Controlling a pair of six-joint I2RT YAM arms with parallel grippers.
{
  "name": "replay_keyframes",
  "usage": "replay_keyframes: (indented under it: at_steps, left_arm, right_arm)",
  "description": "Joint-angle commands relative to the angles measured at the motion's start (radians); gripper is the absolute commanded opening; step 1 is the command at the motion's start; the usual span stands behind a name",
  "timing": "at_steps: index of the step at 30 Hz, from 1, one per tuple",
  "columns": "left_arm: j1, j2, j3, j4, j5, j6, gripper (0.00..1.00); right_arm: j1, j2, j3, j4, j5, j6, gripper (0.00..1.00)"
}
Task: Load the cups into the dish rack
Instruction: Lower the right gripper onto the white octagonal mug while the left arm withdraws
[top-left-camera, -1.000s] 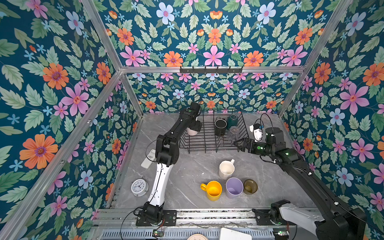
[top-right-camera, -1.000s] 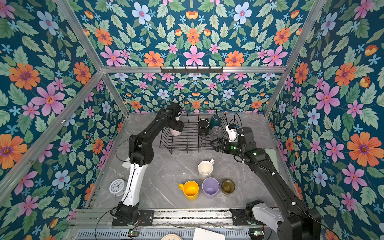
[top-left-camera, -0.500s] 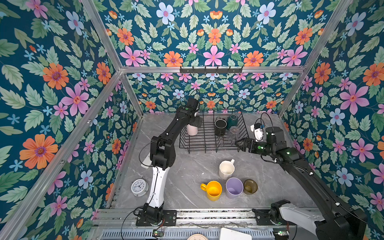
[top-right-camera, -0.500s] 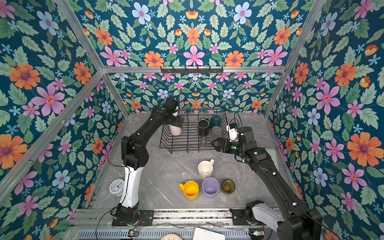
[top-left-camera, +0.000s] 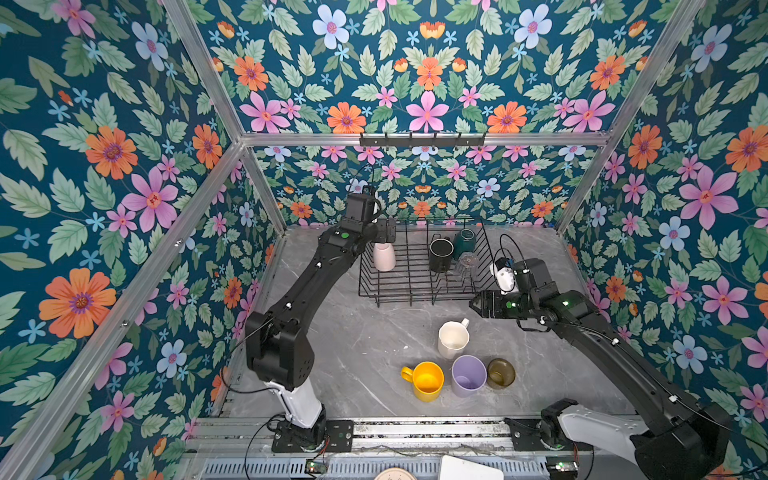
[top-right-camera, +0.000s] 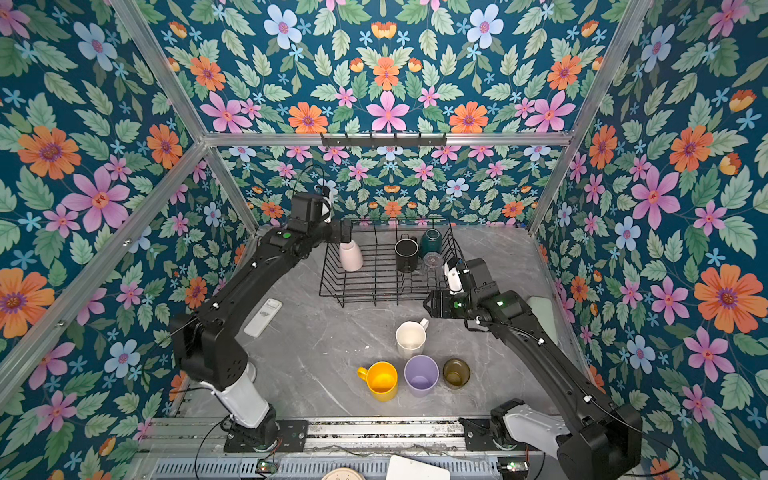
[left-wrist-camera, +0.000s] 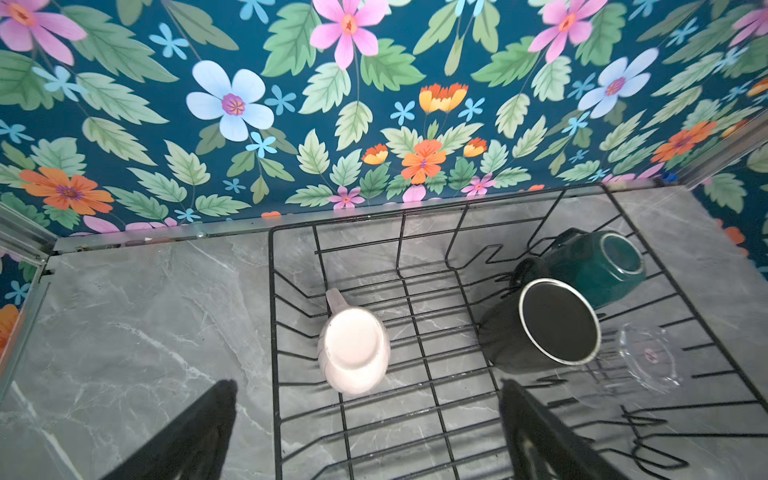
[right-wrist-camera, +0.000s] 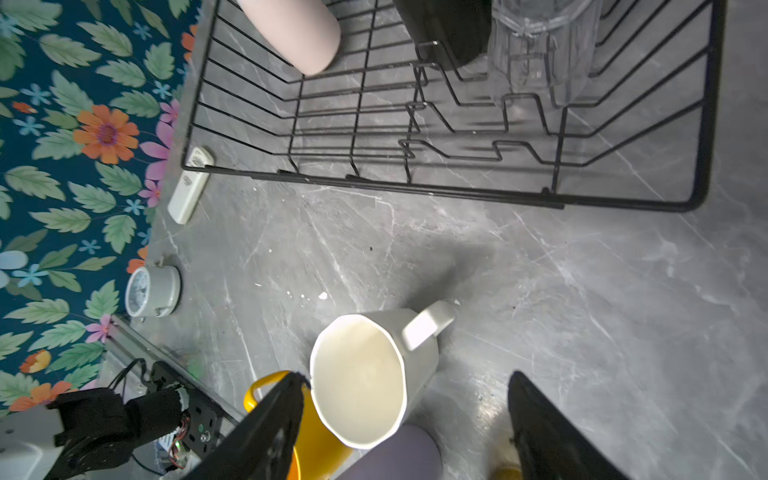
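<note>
The black wire dish rack (top-left-camera: 409, 296) (left-wrist-camera: 272, 316) (right-wrist-camera: 415, 189) stands at the back of the table. It holds an upturned pale pink mug (top-left-camera: 384, 257) (left-wrist-camera: 353, 351), a black mug (top-left-camera: 440, 254) (left-wrist-camera: 548, 324), a dark green mug (top-left-camera: 464, 243) and a clear glass (top-left-camera: 467, 264) (left-wrist-camera: 648, 361). My left gripper (top-left-camera: 390, 230) (left-wrist-camera: 368, 386) hangs open well above the pink mug, holding nothing. On the table stand a white mug (top-left-camera: 453, 338) (right-wrist-camera: 365, 374), yellow mug (top-left-camera: 426, 380), lavender tumbler (top-left-camera: 468, 374) and amber glass (top-left-camera: 500, 372). My right gripper (top-left-camera: 476, 305) (right-wrist-camera: 405, 376) is open above the white mug, in front of the rack.
A white remote (top-right-camera: 263, 318) (right-wrist-camera: 191, 185) lies left of the rack by the wall. A small round clock (right-wrist-camera: 151, 291) sits near the front left corner. A hook rail (top-left-camera: 422, 139) runs along the back wall. The left arm's elbow (top-left-camera: 276, 353) stands over the table's left side.
My left gripper has let go of the pink mug and opened fully, and its elbow swung down and left. My right gripper slid toward the white mug, its jaws narrowing a little.
</note>
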Motion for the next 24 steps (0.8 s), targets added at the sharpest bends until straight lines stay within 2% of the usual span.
replay_keyframes:
  at_steps: [1, 7, 12, 24]
  left_arm:
    - [0.005, -0.095, -0.110, 0.161, -0.002, -0.065, 1.00]
    - [0.011, -0.307, -0.350, 0.293, -0.035, -0.133, 1.00]
    - [0.015, -0.439, -0.484, 0.353, -0.068, -0.161, 1.00]
    - [0.019, -0.573, -0.642, 0.356, -0.089, -0.204, 1.00]
  right_arm:
    - [0.022, 0.003, -0.002, -0.061, 0.044, 0.020, 0.74]
    - [0.105, 0.010, -0.035, -0.075, 0.079, 0.080, 0.66]
    - [0.156, 0.060, -0.042, -0.073, 0.094, 0.124, 0.53]
    - [0.232, 0.207, -0.007, -0.051, 0.163, 0.172, 0.38]
